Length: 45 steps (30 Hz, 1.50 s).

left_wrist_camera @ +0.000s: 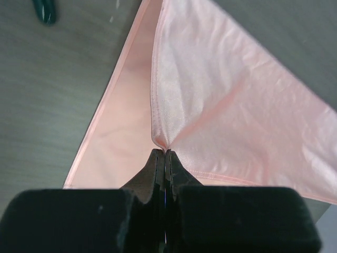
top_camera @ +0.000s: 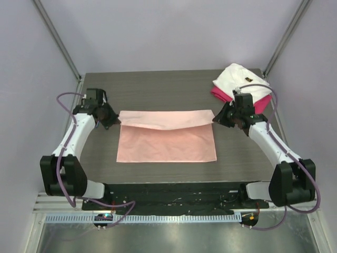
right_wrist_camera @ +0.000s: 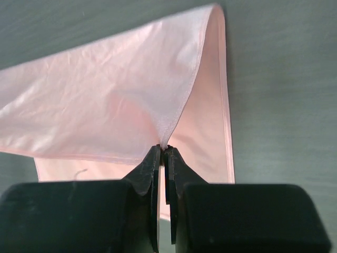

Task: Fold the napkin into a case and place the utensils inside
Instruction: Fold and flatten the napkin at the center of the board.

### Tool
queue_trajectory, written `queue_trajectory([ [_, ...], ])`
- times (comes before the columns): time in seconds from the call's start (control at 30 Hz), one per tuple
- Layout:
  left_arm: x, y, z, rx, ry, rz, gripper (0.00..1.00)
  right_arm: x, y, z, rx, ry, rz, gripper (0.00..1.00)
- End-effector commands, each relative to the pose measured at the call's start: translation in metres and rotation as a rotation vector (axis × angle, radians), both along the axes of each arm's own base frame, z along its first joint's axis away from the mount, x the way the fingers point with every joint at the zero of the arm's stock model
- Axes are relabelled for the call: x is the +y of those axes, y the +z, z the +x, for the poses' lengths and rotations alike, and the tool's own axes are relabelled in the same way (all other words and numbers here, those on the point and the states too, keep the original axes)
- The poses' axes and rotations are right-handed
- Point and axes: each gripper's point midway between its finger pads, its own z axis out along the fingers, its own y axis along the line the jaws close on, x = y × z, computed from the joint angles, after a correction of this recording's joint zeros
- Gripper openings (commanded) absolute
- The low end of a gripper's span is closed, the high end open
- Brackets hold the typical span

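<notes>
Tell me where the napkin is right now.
In the top view the napkin lies at the middle of the table, its far flap pinched at its left corner by the left gripper and at its right by the right gripper.

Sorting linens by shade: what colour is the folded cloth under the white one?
That cloth is plain magenta; top external view shows it best.

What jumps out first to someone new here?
The salmon-pink napkin lies centred on the table, its far edge doubled over in a flap. The left gripper and right gripper each pinch one end of that flap. A white cloth lies on a magenta cloth at the far right corner.
</notes>
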Motion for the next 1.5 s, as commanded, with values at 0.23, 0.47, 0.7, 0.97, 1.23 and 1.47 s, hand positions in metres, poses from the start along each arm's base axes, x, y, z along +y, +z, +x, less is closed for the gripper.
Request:
queue_trajectory([
  [0.23, 0.005, -0.078, -0.094, 0.229, -0.006, 0.018, 0.00, 0.008, -0.083, -0.089, 0.181, -0.007, 0.112, 0.01],
  [0.47, 0.001, -0.110, -0.103, 0.332, 0.011, -0.012, 0.00, -0.008, -0.119, -0.087, 0.260, -0.087, 0.031, 0.01],
  [0.7, -0.004, -0.129, -0.097, 0.377, 0.024, -0.032, 0.00, -0.024, -0.129, -0.069, 0.264, -0.119, -0.071, 0.01],
  [0.97, 0.002, -0.106, -0.097, 0.303, 0.020, 0.001, 0.00, -0.035, -0.095, -0.059, 0.210, -0.086, -0.159, 0.01],
  [1.23, -0.002, -0.096, -0.114, 0.320, 0.015, -0.019, 0.00, -0.015, -0.076, -0.086, 0.218, -0.023, -0.057, 0.01],
  [1.47, 0.005, -0.106, -0.129, 0.386, 0.089, 0.000, 0.00, -0.017, -0.099, -0.103, 0.260, -0.051, -0.046, 0.01],
])
